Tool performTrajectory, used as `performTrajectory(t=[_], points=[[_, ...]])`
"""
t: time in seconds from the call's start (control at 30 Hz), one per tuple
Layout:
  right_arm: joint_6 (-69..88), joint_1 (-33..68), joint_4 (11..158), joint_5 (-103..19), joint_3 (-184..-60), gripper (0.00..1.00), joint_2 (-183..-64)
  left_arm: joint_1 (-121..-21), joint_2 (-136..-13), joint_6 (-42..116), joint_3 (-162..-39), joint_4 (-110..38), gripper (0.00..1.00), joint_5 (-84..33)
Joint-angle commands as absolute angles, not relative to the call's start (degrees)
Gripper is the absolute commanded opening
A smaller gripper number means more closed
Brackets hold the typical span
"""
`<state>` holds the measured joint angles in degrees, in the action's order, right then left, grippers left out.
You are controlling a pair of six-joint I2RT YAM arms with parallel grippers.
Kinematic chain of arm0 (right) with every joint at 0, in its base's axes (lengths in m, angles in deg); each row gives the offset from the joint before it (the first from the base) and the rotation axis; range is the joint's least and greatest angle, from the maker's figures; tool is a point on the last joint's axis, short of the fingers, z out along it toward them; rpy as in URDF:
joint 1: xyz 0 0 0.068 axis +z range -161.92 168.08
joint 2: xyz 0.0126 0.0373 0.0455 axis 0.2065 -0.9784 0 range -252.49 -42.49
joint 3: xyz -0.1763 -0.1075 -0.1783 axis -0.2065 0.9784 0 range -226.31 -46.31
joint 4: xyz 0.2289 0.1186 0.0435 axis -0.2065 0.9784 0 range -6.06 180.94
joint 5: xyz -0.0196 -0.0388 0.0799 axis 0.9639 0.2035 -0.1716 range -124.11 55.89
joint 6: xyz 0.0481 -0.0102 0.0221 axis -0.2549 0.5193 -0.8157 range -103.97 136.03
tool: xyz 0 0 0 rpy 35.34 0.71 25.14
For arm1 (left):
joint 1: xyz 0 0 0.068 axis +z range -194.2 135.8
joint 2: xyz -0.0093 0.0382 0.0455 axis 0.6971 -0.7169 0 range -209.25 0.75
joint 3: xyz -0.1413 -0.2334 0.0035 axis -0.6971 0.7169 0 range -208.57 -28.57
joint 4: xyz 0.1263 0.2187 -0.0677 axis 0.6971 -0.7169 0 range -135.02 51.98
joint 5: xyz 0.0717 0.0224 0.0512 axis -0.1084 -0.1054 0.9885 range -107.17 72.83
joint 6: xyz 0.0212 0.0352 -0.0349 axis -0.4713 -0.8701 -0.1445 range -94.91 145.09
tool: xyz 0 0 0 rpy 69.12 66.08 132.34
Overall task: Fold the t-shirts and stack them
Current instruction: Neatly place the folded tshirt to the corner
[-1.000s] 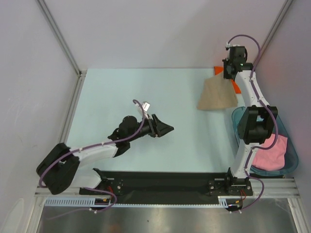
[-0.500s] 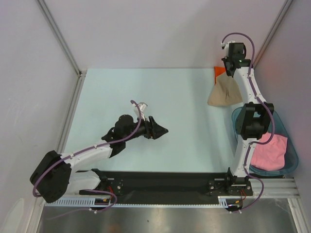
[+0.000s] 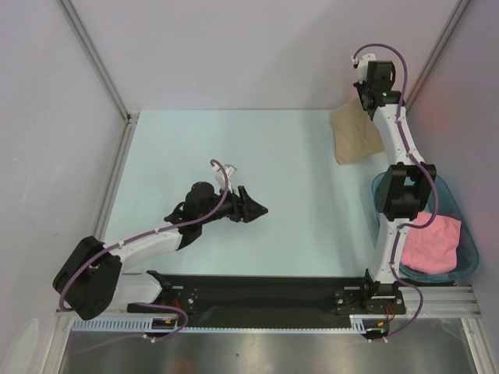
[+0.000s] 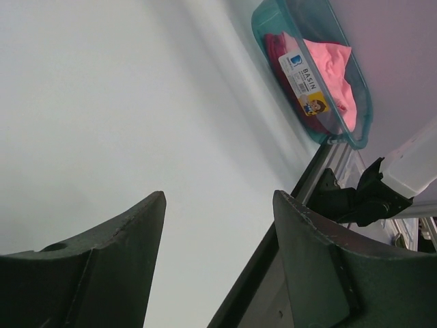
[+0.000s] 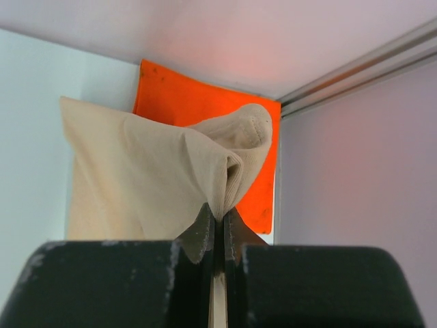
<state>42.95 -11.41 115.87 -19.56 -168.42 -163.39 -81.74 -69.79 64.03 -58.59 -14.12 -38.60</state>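
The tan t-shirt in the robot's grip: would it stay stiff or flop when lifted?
Probably floppy: the tan t-shirt bunches into soft folds where the right gripper pinches it, the rest draping. Likely light, since one small pinch of cloth seems to carry it. Pushed, it would probably crumple rather than slide whole.

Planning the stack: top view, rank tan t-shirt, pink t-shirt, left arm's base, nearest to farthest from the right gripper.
1. tan t-shirt: held by right gripper, far right.
2. pink t-shirt: in tub, near right.
3. left arm's base: near left.
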Motion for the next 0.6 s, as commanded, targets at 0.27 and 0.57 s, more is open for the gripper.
performTrajectory(t=[0.27, 0.57], points=[[45.74, -11.48, 110.05, -18.38, -178.67, 0.00, -168.43, -80.23, -72.63, 63.68, -60.56, -11.47, 0.70, -41.61], [46.71, -13.15, 110.84, -16.18, -180.88, 0.00, -170.54, -79.70, -75.44, 64.64, -61.00, -9.81, 0.69, -43.27]])
